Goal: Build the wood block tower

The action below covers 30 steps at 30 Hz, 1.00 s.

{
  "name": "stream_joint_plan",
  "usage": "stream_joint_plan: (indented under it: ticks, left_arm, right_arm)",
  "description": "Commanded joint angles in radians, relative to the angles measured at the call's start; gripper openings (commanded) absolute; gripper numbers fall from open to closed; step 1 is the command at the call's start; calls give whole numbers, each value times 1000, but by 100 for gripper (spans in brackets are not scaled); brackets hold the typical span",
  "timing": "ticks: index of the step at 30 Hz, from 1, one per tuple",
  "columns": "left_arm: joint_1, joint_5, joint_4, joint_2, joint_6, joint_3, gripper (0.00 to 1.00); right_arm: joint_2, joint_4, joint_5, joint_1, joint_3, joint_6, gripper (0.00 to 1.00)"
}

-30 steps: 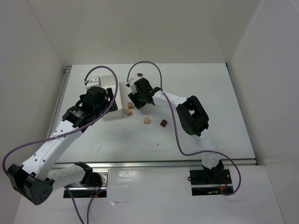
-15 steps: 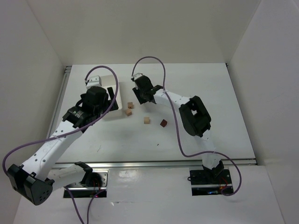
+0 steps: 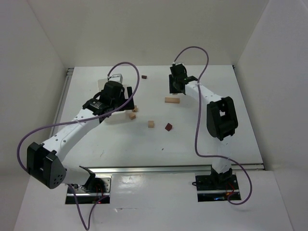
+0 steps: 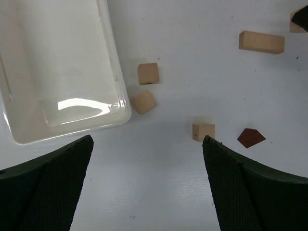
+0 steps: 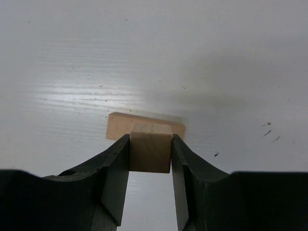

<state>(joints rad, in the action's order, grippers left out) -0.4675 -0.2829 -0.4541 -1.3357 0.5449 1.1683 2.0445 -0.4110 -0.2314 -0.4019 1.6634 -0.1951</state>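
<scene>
**Right arm holds a cube at the plank; no tower stands yet**

A tan cube is pinched tight between the right fingers, directly over a flat tan plank. I can't tell whether the two touch. The plank lies on the white worktop, around the middle and toward the far edge. A small maroon block sits alone closer to that edge, left of the plank.

Toward the centre, one loose cube and a second cube lie close together just beside the right rim of a white tray. A third cube lies apart from them, with a maroon roof-shaped piece near it.

The left fingers are spread wide and hold nothing, hanging over the tray's corner on the left half of the worktop.
</scene>
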Motion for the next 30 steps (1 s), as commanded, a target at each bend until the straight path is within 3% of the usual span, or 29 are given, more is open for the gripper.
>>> stream_joint_plan:
  ticks: [1, 18, 30]
  left_arm:
    - [-3, 59, 52, -11, -34, 56, 100]
    - [-3, 31, 43, -30, -34, 67, 100]
    - [-3, 31, 43, -39, -43, 67, 100]
  right_arm:
    - [-33, -35, 30, 11, -27, -58, 24]
    - [120, -164, 0, 38, 108, -167, 24]
    - [131, -123, -34, 38, 99, -176, 25]
